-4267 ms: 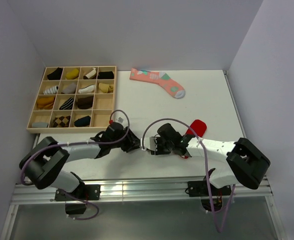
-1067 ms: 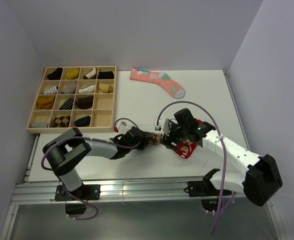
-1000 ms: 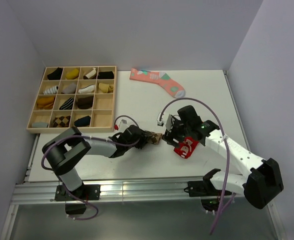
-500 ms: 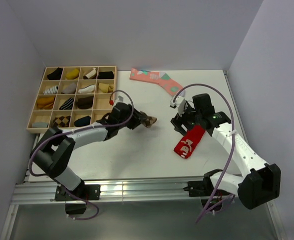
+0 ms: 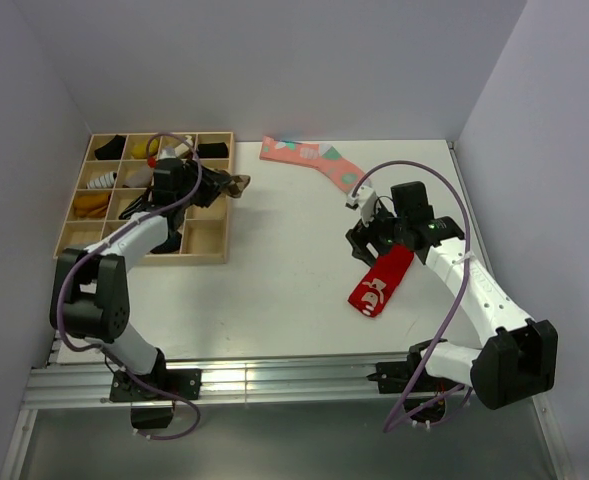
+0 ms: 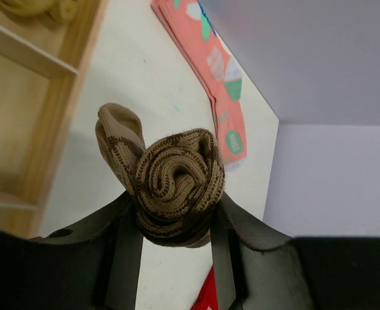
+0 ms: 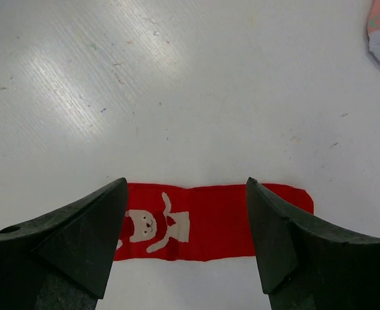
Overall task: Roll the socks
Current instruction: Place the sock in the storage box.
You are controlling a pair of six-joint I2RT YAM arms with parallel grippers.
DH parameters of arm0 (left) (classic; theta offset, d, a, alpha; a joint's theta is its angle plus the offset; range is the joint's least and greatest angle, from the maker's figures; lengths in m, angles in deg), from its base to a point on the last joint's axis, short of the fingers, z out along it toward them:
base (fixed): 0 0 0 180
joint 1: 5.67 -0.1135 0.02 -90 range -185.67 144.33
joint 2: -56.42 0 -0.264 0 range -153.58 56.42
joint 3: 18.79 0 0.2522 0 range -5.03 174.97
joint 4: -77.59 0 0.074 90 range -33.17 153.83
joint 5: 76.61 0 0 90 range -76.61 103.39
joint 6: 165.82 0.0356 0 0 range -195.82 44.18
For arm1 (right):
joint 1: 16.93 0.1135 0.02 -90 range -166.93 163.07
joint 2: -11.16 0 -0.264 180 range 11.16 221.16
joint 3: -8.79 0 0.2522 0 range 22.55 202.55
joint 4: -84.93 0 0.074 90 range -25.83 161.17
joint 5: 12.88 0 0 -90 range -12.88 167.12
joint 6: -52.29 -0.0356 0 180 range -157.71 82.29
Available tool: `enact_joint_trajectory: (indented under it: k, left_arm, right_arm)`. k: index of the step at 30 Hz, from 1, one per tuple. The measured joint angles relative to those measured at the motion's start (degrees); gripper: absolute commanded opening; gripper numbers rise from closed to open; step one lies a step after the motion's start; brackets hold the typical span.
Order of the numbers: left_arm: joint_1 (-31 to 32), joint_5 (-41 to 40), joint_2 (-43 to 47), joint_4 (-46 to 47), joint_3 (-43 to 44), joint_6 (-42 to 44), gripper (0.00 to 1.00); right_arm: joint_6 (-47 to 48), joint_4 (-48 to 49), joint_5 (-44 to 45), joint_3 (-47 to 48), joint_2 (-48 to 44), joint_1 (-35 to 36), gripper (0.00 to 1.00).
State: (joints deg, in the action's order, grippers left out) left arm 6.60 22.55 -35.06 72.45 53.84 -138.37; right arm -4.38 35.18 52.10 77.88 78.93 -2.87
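Note:
The brown-and-tan argyle sock [image 6: 173, 187] is rolled into a tight ball. My left gripper [image 6: 170, 232] is shut on it and holds it in the air. In the top view the sock [image 5: 232, 187] hangs at the right edge of the wooden tray [image 5: 226, 215], with the left gripper [image 5: 219, 188] to the left of it. My right gripper [image 7: 186, 229] is open and empty, hovering above the red sock. In the top view the right gripper [image 5: 372, 238] is over the upper end of that red sock.
The wooden tray holds several rolled socks in its compartments. A red sock with a white figure [image 5: 381, 281] lies flat at right centre and shows in the right wrist view [image 7: 209, 223]. A pink sock with teal patches [image 5: 314, 164] lies at the back, seen also in the left wrist view [image 6: 212, 64].
My left gripper has carried the rolled argyle sock from the table's middle up and left to the tray's right edge. My right gripper let go earlier and has held over the red sock.

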Motion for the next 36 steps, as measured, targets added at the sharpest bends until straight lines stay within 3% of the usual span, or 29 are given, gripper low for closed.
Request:
enact_joint_trajectory:
  k: [7,21,29,36]
  left_arm:
    - [-6.1,4.5,-6.7,3.6,0.4,2.3,0.00]
    - [-11.5,12.7,-14.3,14.0,-3.5,4.8,0.00]
    - [-12.7,13.2,-17.2,9.0,0.7,7.0,0.00]
    - [-13.6,10.8,-20.2,-2.6,6.7,9.9,0.00]
  right_arm:
    - [0.0,0.0,0.1,0.0,0.3,-0.1,0.80]
    - [0.2,0.2,0.0,-0.2,1.9,-0.1,0.80]
    - [0.2,0.5,0.0,-1.0,2.8,-0.2,0.80]
    - [0.4,0.4,-0.2,-1.4,3.1,-0.2,0.80]
